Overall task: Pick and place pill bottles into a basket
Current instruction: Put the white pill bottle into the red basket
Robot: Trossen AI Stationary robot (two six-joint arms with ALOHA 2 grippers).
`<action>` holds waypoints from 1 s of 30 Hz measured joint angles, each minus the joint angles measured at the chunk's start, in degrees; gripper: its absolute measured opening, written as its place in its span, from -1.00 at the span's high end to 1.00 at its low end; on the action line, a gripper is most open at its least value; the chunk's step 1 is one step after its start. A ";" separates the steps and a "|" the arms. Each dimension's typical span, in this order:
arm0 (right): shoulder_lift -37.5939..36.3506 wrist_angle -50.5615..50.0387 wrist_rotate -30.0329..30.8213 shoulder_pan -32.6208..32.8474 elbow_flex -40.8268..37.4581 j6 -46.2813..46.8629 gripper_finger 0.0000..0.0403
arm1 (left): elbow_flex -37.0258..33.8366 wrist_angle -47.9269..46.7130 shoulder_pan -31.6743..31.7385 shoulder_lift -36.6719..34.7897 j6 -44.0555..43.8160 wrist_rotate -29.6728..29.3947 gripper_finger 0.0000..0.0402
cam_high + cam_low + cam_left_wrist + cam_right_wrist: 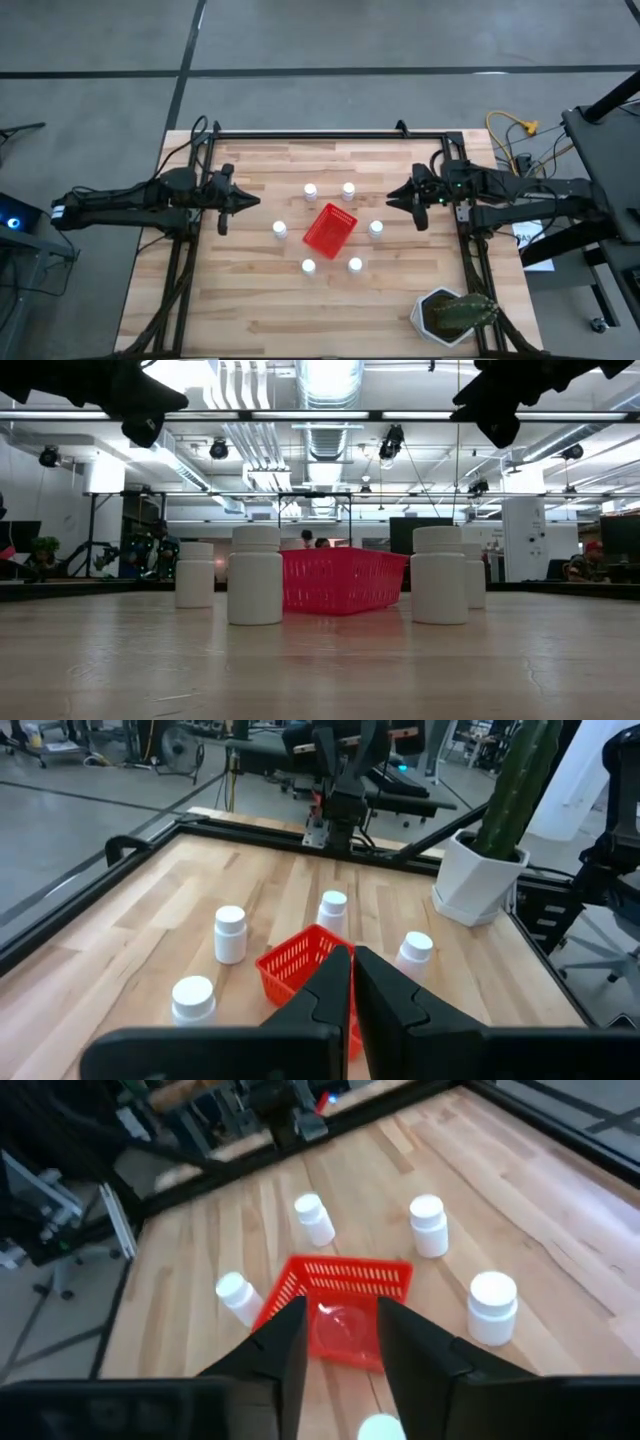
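A pale, striped wooden plank counter (250,300) fills the middle of the high view, edged by a black metal frame (330,135). In the lower right of that frame, a white angular pot holding a green cactus (452,315) stands on the counter's corner. Grey floor marked with dark lines (300,50) covers the top of the frame. A yellow cable (512,135) loops at the upper right. In the low view, round silver ceiling ducts (325,385) run overhead at the top centre.

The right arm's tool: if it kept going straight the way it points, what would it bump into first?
Probably the red basket, dead ahead of the right tool; the nearest white pill bottle sits just off that line. Depth is uncertain.
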 joint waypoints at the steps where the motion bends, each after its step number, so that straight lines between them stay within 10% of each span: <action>1: 0.69 -0.63 0.00 0.02 0.22 -0.48 0.37 | 0.00 -0.04 0.00 0.00 0.00 -0.02 1.00; 16: 10.13 -9.57 -1.39 0.11 9.03 -1.76 -0.12 | 0.00 0.02 0.00 -0.02 -0.04 -0.28 1.00; 30: 14.20 -14.40 -1.69 0.09 16.53 -5.03 -0.17 | 0.00 0.04 -0.02 0.00 0.13 -1.26 1.00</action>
